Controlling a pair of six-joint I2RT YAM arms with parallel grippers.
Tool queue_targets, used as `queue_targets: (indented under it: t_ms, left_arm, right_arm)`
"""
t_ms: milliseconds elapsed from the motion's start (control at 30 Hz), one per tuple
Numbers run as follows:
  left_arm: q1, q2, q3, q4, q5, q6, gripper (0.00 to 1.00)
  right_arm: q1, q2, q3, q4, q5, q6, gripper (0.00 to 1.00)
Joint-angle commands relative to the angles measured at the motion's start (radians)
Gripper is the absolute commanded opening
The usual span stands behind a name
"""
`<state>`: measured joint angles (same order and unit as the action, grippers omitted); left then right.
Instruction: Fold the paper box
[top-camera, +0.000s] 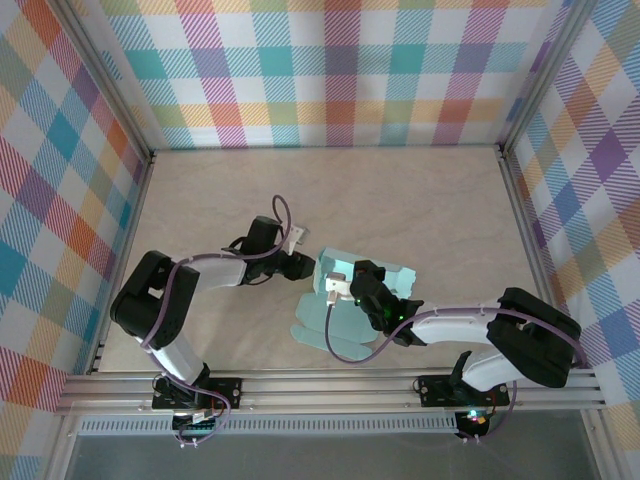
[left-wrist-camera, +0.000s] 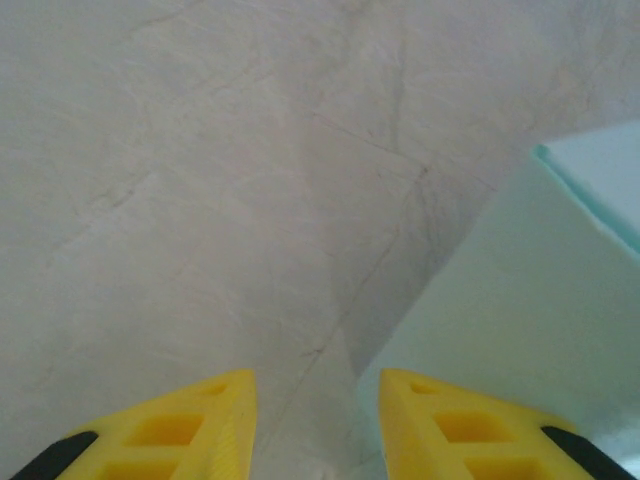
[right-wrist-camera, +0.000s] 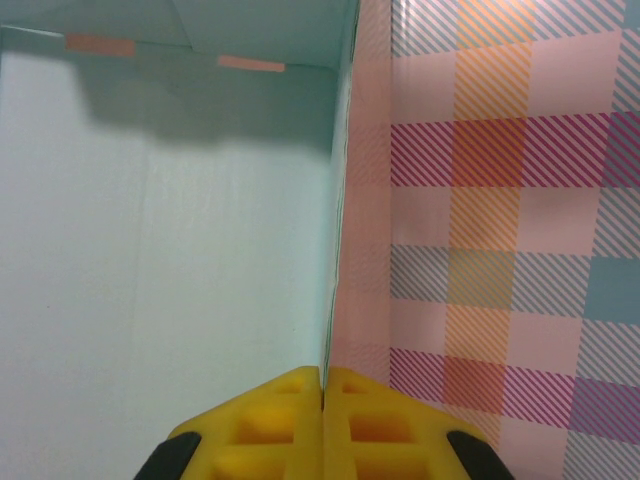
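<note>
The right pincer (right-wrist-camera: 323, 378) is clenched, its two yellow fingers (right-wrist-camera: 270, 420) pressed flat together with the thin edge of a card panel caught between them. That panel belongs to the paper box (top-camera: 318, 330). In the right wrist view it runs straight up from the fingertips as a narrow line. Its pale mint face spreads away to the left, under a soft shadow. Two short orange strips (right-wrist-camera: 100, 43) sit near the top fold. To the right of the card edge stands the plaid wall (right-wrist-camera: 500, 200).

The left pincer (left-wrist-camera: 315, 380) is released. Its yellow fingertips stand apart with bare surface (left-wrist-camera: 200, 200) showing in the gap. The lower corner of a mint panel lies just beside the inner side of its right fingertip. I cannot tell whether they touch. The surface beneath is pale and creased.

From the top camera, the box lies near the middle of the surface, a little towards the near edge, partly raised. One mint flap lies flat towards the arms' bases. Other panels stand up around the right pincer, which comes in from the right. The left pincer meets the box from the left, at its far left corner. Plaid walls enclose the surface on three sides.
</note>
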<state>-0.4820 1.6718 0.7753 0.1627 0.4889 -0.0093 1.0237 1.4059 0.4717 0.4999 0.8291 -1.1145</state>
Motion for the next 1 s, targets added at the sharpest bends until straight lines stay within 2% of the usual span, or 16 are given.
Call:
queue_targets:
  t_ms: [0, 300, 633, 767, 967]
  left_arm:
    - [-0.027, -0.046, -0.029, 0.038, 0.043, 0.031, 0.37]
    - [-0.065, -0.102, -0.081, 0.089, 0.042, 0.02, 0.36]
    - [-0.069, -0.134, -0.128, 0.15, 0.054, 0.028, 0.4]
    - [-0.069, -0.159, -0.145, 0.163, 0.075, 0.028, 0.45]
    - [-0.068, -0.145, -0.13, 0.135, 0.055, 0.047, 0.41]
  right_arm:
    - [-0.005, 0.033, 0.033, 0.021, -0.002, -0.012, 0.0]
    - [-0.005, 0.024, 0.064, -0.037, -0.009, -0.013, 0.0]
    - [-0.005, 0.019, 0.071, -0.05, -0.02, -0.006, 0.0]
    - [-0.005, 0.01, 0.07, -0.073, -0.022, 0.004, 0.0]
    - [-0.005, 0.004, 0.066, -0.075, -0.027, 0.011, 0.0]
